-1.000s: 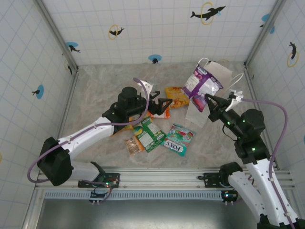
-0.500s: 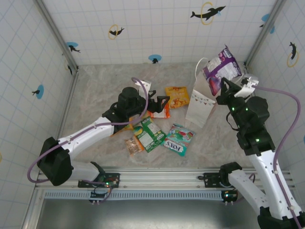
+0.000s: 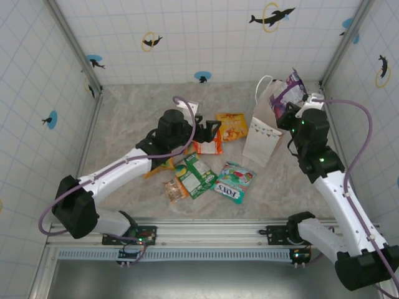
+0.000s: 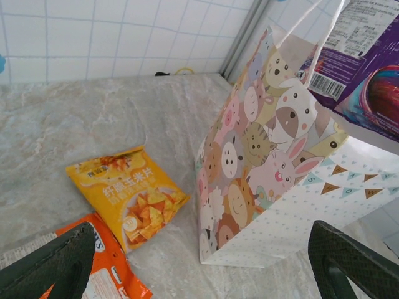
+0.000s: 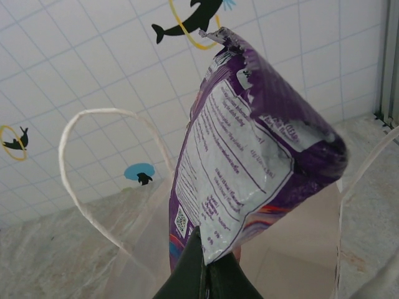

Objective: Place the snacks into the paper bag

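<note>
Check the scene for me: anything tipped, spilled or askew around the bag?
Nothing stands out. The paper bag stands open, the right end effector grips the purple packet over its mouth, and the other packets lie flat on the table.

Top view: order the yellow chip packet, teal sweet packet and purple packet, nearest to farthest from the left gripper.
1. Yellow chip packet, just right of the left gripper.
2. Teal sweet packet, toward the arm bases.
3. Purple packet, far right.

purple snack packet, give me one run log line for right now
right gripper: shut on purple foil snack packet | packet: over white paper bag mouth, not released | left gripper: open, empty
</note>
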Action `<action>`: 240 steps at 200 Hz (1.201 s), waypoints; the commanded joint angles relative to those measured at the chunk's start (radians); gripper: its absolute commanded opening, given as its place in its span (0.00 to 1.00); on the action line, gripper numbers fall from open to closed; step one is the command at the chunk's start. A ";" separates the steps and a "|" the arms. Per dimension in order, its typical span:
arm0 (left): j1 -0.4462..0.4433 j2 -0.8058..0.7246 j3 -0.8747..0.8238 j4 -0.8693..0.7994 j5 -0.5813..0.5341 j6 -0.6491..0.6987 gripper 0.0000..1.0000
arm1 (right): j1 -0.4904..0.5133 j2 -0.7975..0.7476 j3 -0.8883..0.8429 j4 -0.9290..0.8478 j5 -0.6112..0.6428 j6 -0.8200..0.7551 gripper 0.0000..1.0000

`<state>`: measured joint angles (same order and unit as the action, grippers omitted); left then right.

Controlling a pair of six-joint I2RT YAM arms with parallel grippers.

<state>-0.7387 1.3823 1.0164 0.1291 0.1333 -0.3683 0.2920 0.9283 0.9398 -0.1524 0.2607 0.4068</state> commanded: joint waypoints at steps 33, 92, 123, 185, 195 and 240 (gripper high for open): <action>-0.001 0.032 0.040 -0.101 0.022 -0.060 0.88 | -0.042 0.019 0.053 0.078 -0.036 0.012 0.34; 0.001 0.046 0.012 -0.144 0.126 -0.135 0.81 | -0.066 -0.020 0.131 -0.092 -0.116 0.020 0.49; 0.001 0.049 -0.017 -0.160 0.200 -0.144 0.77 | -0.066 -0.079 0.143 -0.218 -0.164 0.032 0.52; 0.001 0.085 -0.085 -0.153 0.263 -0.203 0.74 | -0.077 -0.224 0.026 -0.466 -0.347 0.100 0.55; 0.001 0.094 -0.083 -0.160 0.269 -0.213 0.74 | -0.080 -0.253 -0.016 -0.475 -0.378 0.118 0.56; 0.001 0.145 -0.104 -0.172 0.330 -0.244 0.71 | -0.079 -0.403 -0.262 -0.458 -0.520 0.293 0.55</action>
<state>-0.7387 1.4891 0.9310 -0.0219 0.3950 -0.5789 0.2157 0.5922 0.7898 -0.5888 -0.1482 0.5797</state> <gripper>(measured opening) 0.719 0.550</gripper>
